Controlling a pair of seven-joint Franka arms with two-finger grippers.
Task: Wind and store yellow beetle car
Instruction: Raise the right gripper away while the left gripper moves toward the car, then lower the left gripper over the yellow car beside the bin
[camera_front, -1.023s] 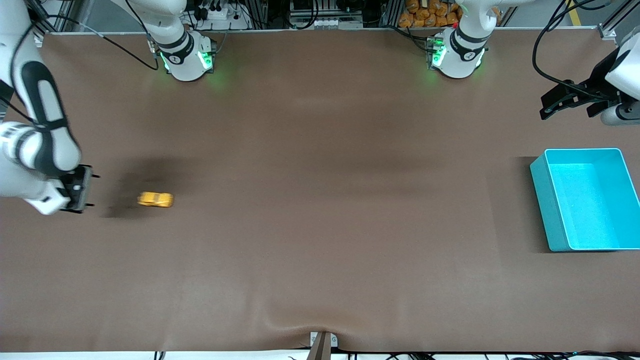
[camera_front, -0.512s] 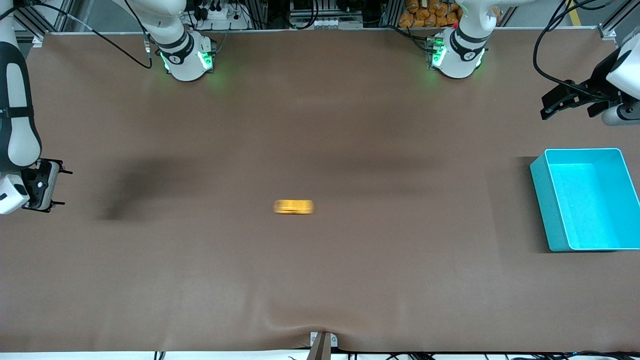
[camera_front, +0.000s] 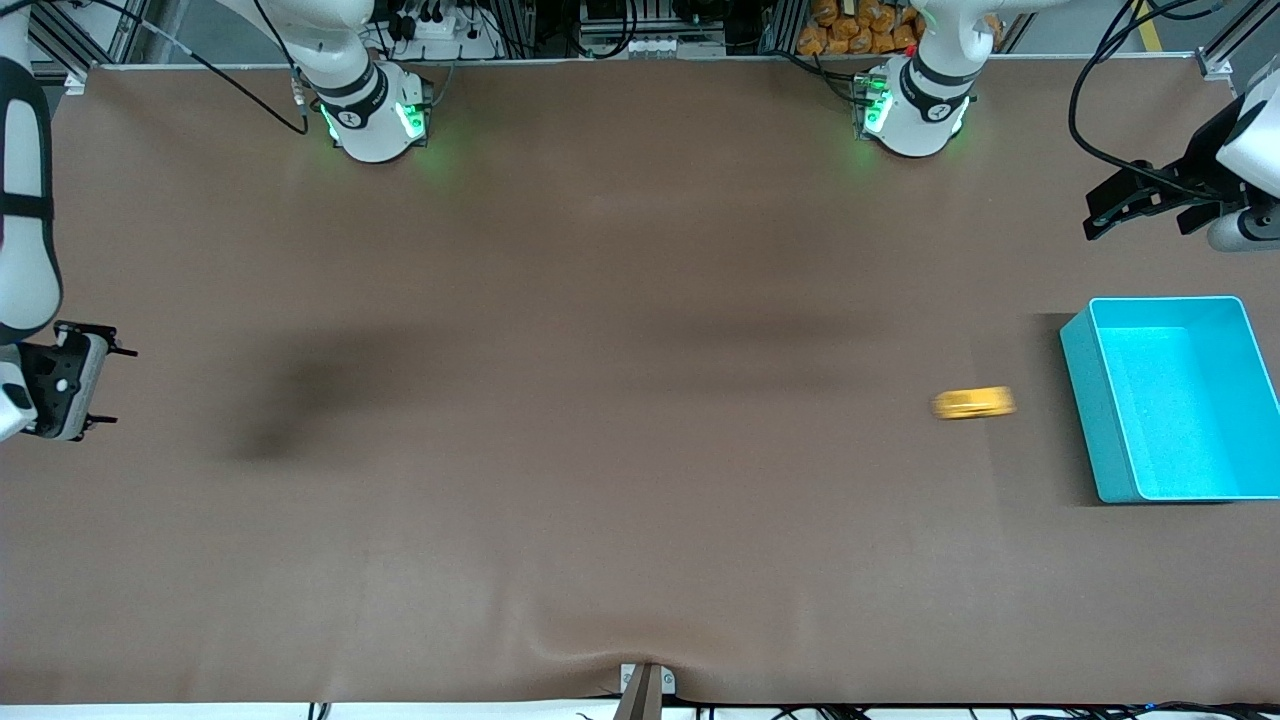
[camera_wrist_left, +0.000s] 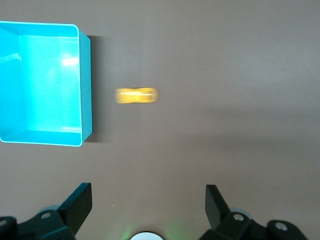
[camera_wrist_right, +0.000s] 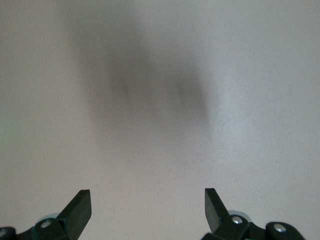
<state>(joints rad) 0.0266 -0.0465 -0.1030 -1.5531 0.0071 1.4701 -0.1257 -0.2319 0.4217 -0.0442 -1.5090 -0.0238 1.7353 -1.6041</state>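
The yellow beetle car (camera_front: 973, 403) is a motion-blurred streak on the brown table, alone and held by nothing, close beside the turquoise bin (camera_front: 1083, 400) at the left arm's end. It also shows in the left wrist view (camera_wrist_left: 136, 95), a short gap from the bin's wall (camera_wrist_left: 86, 90). My left gripper (camera_front: 1140, 213) is open and empty, up over the table farther from the front camera than the bin; its jaws stand wide apart (camera_wrist_left: 148, 200). My right gripper (camera_front: 116, 386) is open and empty at the right arm's end (camera_wrist_right: 147, 202), over bare table.
The bin's inside looks empty. The two arm bases (camera_front: 375, 115) (camera_front: 912, 105) stand along the table's back edge. A small bracket (camera_front: 645, 685) sits at the middle of the front edge, where the table cover is rippled.
The car has rolled fast across the table from the right arm's end to just beside the bin. My right gripper has drawn back toward its end. The left arm has barely moved.
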